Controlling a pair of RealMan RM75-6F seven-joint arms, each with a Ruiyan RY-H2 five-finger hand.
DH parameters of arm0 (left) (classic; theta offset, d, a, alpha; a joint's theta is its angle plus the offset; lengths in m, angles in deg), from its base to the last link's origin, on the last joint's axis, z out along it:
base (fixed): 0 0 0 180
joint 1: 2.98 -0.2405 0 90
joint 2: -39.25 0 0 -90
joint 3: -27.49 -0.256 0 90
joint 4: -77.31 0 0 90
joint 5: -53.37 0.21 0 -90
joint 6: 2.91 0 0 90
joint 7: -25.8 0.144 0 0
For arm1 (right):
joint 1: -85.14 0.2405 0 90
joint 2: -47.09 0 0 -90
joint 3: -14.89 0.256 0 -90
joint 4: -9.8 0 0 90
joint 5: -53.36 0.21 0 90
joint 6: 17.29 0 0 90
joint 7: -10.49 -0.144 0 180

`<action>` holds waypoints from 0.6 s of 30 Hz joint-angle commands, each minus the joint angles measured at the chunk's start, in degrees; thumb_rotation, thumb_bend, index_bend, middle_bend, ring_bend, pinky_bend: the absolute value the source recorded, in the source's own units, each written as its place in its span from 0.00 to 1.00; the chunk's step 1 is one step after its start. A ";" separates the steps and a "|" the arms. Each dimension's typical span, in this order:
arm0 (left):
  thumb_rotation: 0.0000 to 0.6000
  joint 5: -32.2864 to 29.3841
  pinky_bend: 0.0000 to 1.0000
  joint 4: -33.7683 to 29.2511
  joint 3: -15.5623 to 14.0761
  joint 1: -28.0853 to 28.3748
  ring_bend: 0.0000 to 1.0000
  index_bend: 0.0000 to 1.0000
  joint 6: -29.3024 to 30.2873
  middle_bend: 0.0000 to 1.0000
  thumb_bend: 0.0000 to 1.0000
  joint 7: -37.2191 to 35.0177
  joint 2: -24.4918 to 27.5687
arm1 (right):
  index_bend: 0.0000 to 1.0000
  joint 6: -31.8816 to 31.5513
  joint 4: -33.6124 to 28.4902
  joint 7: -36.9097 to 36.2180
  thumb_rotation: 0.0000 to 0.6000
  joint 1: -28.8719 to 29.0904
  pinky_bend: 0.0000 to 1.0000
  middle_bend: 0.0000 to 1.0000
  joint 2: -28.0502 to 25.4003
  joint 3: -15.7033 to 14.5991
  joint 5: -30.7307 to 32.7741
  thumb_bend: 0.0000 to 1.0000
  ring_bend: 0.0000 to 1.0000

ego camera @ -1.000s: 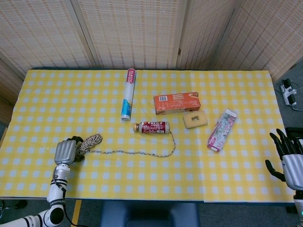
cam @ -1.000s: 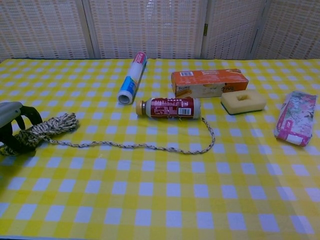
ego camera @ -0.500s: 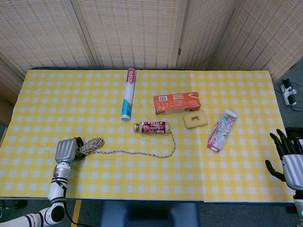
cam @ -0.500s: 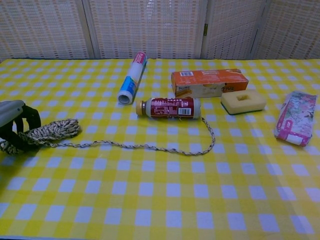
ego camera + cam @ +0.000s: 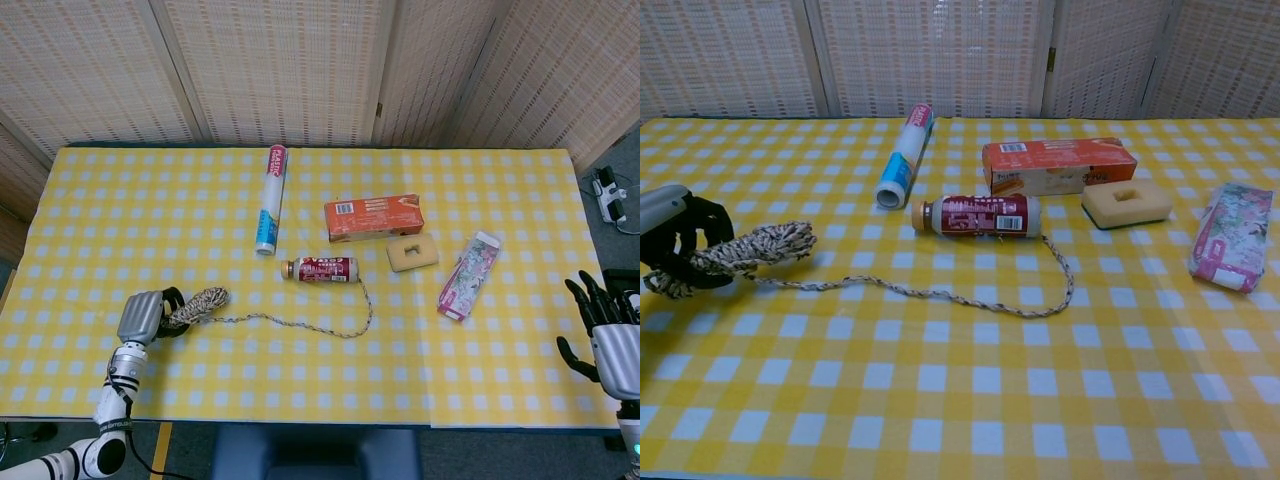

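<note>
Left hand (image 5: 675, 232) at left edge, gripping bundled rope (image 5: 750, 250); loose end trailing right, curling up toward red bottle (image 5: 976, 216). Behind: plastic-wrap roll (image 5: 905, 156), orange box (image 5: 1058, 166), sponge (image 5: 1126, 203), floral packet (image 5: 1233, 236).

roll (image 5: 270, 199), bottle (image 5: 319, 269), box (image 5: 373, 217), sponge (image 5: 412, 253), packet (image 5: 469, 275)

1. The left hand (image 5: 670, 232) is cut off by the left edge of the chest view; only part of it shows.
2. Its fingers hide part of the rope bundle (image 5: 745, 252).
3. The right hand (image 5: 610, 340) is cropped at the head view's lower right corner.
4. Print on the bottle (image 5: 977, 216) is too small to read.
</note>
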 commanded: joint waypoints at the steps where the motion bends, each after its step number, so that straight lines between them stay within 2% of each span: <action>1: 1.00 3.14 0.78 -1.92 -0.75 -0.30 0.70 0.75 -0.31 0.71 0.46 -3.87 1.90 | 0.02 1.22 -0.65 0.27 1.00 0.75 0.05 0.03 -0.37 -0.27 -0.52 0.42 0.12; 6: 1.00 6.28 0.78 -4.63 -1.73 -0.43 0.70 0.75 0.28 0.71 0.46 -6.48 3.46 | 0.05 4.42 -2.06 1.41 1.00 3.57 0.05 0.04 -0.40 -0.89 -3.49 0.42 0.12; 14: 1.00 8.52 0.78 -8.47 -2.57 -0.14 0.70 0.75 0.74 0.71 0.46 -6.98 5.07 | 0.27 16.94 -2.62 5.70 1.00 13.38 0.05 0.07 3.04 -0.75 -7.35 0.42 0.12; 18: 1.00 8.71 0.78 -9.73 -2.75 -0.11 0.70 0.75 1.00 0.71 0.46 -6.46 5.74 | 0.33 23.33 -1.63 7.86 1.00 18.51 0.05 0.07 6.04 0.40 -6.85 0.42 0.12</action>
